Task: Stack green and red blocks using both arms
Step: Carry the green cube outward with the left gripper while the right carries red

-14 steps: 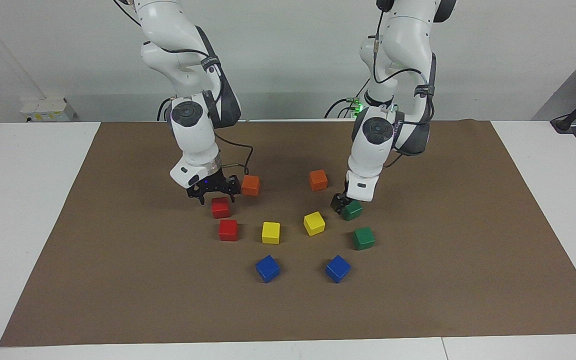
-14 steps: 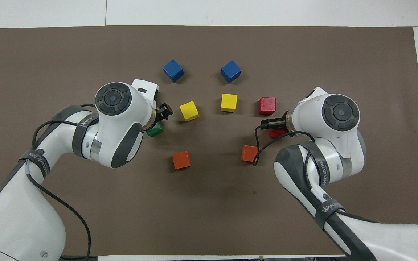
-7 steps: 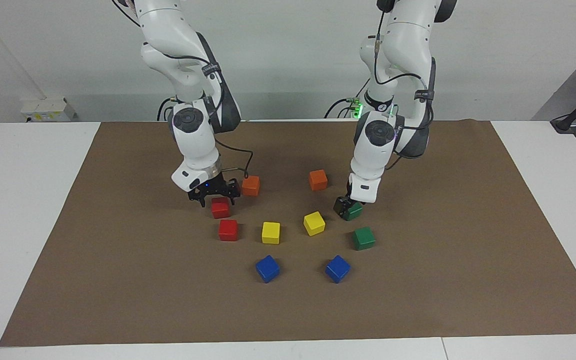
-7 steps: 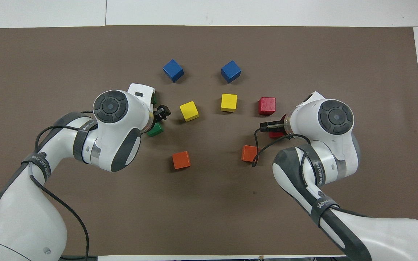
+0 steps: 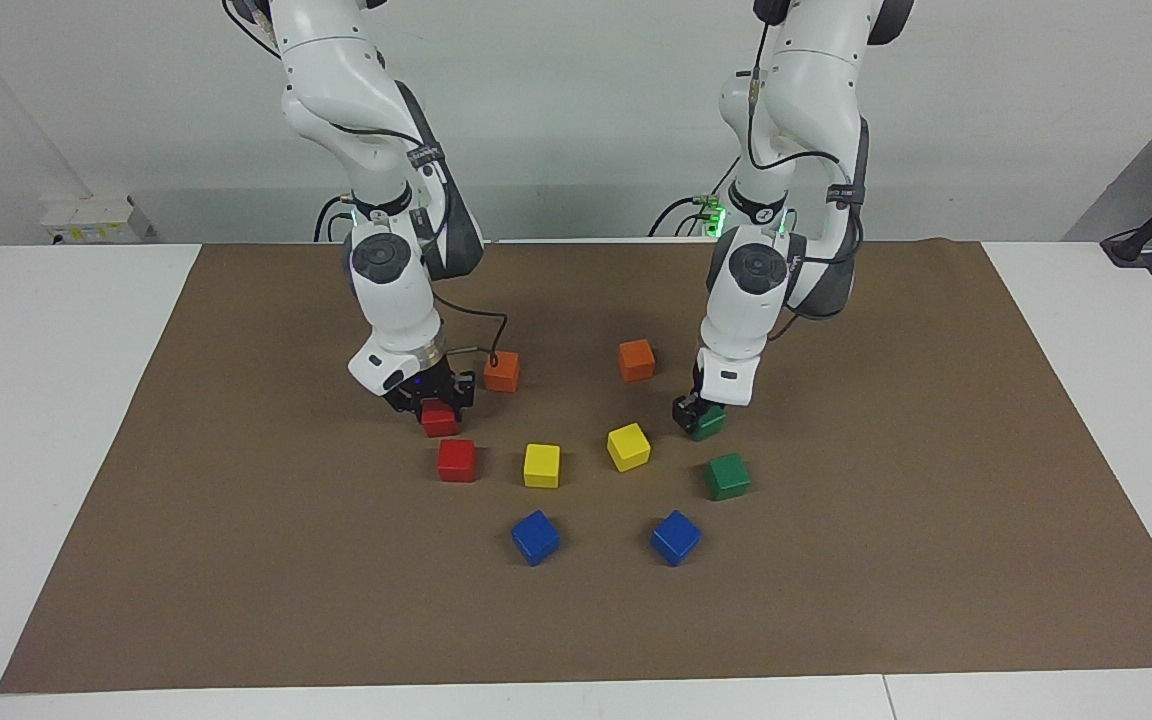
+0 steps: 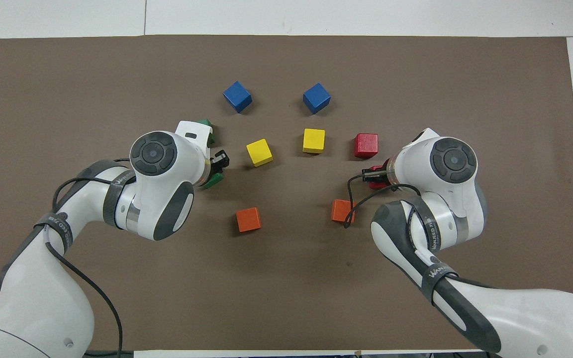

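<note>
Facing view – each hand clamps a matte cube: red cube (image 5: 439,419), green cube (image 5: 707,422)

Clock: 12 points away from the robots, 3 toward the right arm's end.
Mat (image 6: 67,69): on the table (image 6: 366,15), under ten cubes.
Ring, by hour: cube 1 (image 6: 316,98), cube 3 (image 6: 366,145), cube 4 (image 5: 439,422), cube 5 (image 6: 341,210), cube 7 (image 6: 248,219), cube 8 (image 5: 709,426), cube 10 (image 5: 727,477), cube 11 (image 6: 237,96).
Inside the ring: inner cube 9 (image 6: 259,152), inner cube 2 (image 6: 314,140), side by side.
Left gripper (image 5: 698,417): clamped on cube 8.
Right gripper (image 5: 433,405): clamped on cube 4.
</note>
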Controlling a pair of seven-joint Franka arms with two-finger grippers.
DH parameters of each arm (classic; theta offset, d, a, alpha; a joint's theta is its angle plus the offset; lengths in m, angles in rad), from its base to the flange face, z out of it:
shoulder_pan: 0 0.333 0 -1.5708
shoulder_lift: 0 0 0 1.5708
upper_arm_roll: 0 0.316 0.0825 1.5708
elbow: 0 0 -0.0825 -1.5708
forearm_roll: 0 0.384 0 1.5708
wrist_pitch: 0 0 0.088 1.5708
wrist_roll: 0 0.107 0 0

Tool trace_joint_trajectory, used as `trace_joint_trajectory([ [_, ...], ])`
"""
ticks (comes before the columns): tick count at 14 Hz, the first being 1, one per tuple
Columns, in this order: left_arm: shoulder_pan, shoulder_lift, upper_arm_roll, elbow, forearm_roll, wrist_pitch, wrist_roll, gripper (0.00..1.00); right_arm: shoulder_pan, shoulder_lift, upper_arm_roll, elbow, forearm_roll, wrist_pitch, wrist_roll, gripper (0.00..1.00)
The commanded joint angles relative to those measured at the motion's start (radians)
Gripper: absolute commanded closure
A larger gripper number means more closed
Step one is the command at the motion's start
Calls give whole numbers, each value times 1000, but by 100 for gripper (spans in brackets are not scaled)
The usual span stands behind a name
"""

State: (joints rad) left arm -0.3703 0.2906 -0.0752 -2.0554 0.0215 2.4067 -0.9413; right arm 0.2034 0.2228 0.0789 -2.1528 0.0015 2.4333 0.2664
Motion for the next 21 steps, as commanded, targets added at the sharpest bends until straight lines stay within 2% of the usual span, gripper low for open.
trace_joint_trajectory([
  [1,1,-19,2,-26,24,28,-8,100,-44,-17,-2,130,0,-194,-38,100],
  [2,2,-21,2,-23,24,20,-7,100,-77,-16,-2,199,-3,-270,-90,100],
  [4,16,-33,5,-11,24,11,5,100,-171,-3,-2,257,-3,-290,-255,100],
  [6,65,-74,5,12,24,-50,92,100,-258,-3,-2,225,-5,-212,-410,100],
  [9,207,-148,2,12,23,-162,431,100,-329,-11,-2,173,-5,-189,-458,100],
  [12,374,-157,2,3,15,-173,741,100,-337,-23,-2,108,-5,-119,-455,100],
  [16,585,-165,0,-28,2,-160,1097,100,-340,-17,-2,84,-5,-109,-458,100],
  [21,648,-142,2,-89,-17,-52,1234,100,-349,-11,-2,41,-5,-40,-463,100],
])
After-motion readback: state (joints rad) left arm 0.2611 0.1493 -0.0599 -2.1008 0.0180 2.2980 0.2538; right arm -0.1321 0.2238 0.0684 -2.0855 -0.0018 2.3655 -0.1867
